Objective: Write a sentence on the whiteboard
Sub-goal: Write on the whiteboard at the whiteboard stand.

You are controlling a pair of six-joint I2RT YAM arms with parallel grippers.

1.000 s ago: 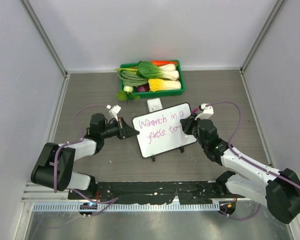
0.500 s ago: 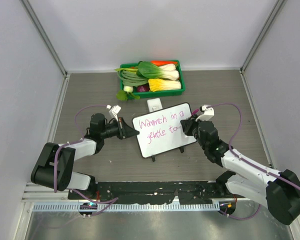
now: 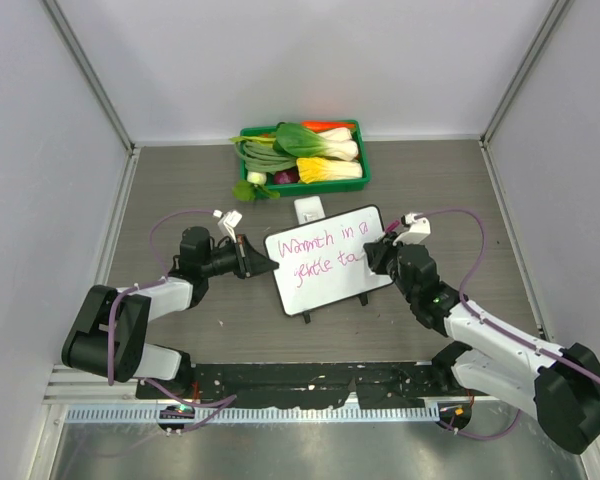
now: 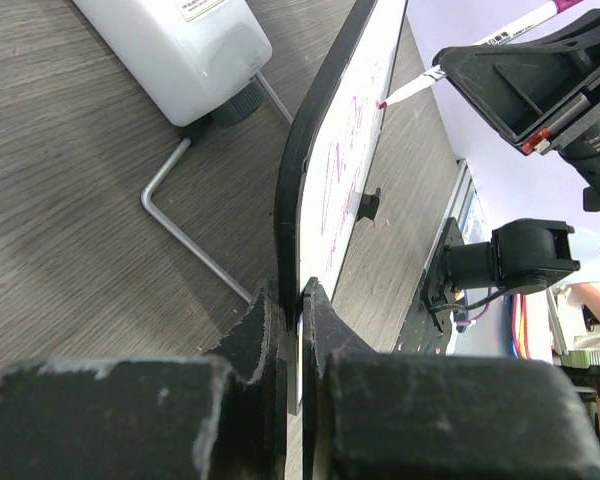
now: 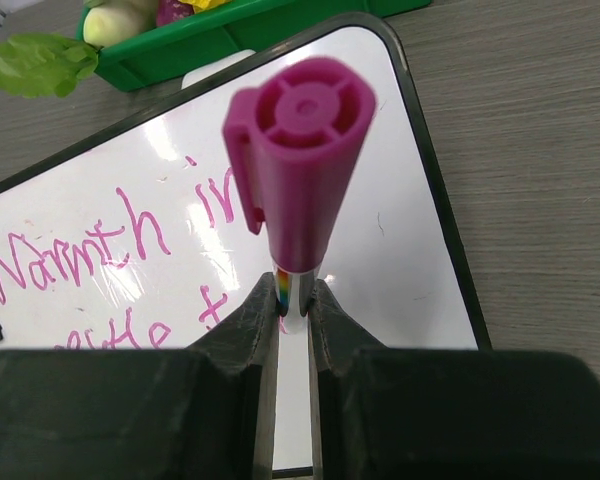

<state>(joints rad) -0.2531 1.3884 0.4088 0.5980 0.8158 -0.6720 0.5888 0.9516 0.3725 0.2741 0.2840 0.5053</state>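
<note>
The whiteboard (image 3: 330, 285) lies tilted mid-table, its two black feet toward the near edge. My left gripper (image 3: 271, 266) is shut on its left rim; the left wrist view shows the board (image 4: 302, 160) edge-on, pinched between the fingers (image 4: 292, 300). The sentence (image 3: 318, 249) runs in pink over two lines, reading roughly "Warmth in a / gentle ta". My right gripper (image 3: 372, 258) is shut on a pink marker (image 5: 298, 170), cap end facing the camera. The marker's tip (image 4: 384, 102) touches the board at the end of the second line. In the right wrist view the writing (image 5: 75, 255) lies left of the gripper (image 5: 293, 305).
A green tray (image 3: 358, 182) of vegetables stands at the back, with a loose green leaf (image 3: 248, 190) in front of it. A small white bottle (image 3: 309, 209) sits just behind the board, close to its far edge. Grey walls close in both sides.
My right gripper has shifted slightly right with the marker, and the last pink stroke on the second line has grown. The left gripper and board have stayed put.
</note>
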